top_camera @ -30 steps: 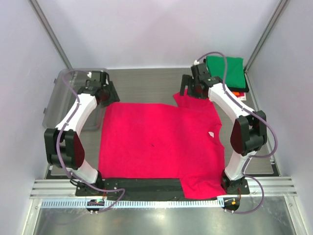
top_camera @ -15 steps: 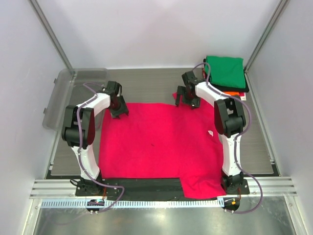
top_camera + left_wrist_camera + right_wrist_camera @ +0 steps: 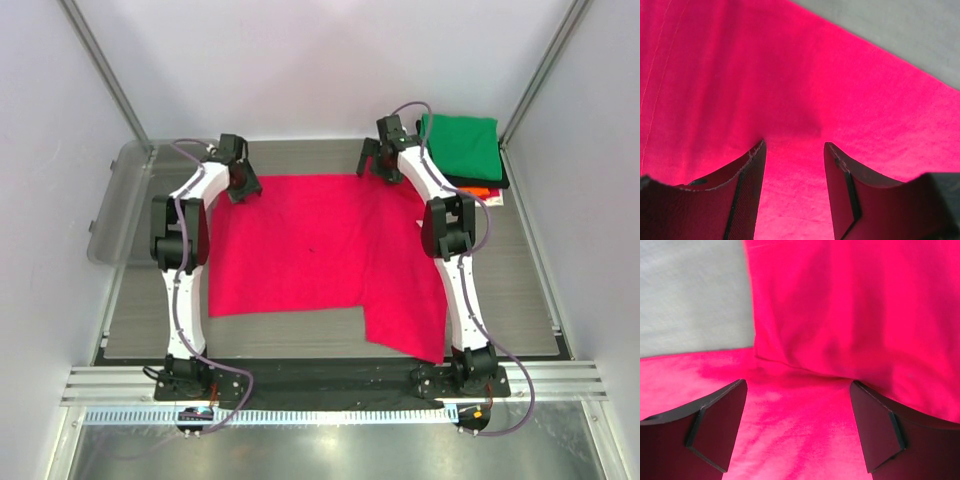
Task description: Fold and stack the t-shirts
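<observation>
The bright crimson-pink cloth t-shirt (image 3: pixel 320 250) lies spread on the grey table (image 3: pixel 510 300), its right side unfolded. The left hand (image 3: pixel 794 145) and right hand (image 3: pixel 797 385) are both apart at its far edge. A shallow pinch might catch only one layer, skewing the fold.

Pink tee (image 3: pixel 320 245) lies spread at centre. Folded green tee (image 3: pixel 462 145) tops black tee (image 3: pixel 472 183) at 1 o'clock.

Matt, faintly creased crimson-pink cloth t-shirt (image 3: pixel 320 250) on dull grey tabletop (image 3: pixel 520 300).
</observation>
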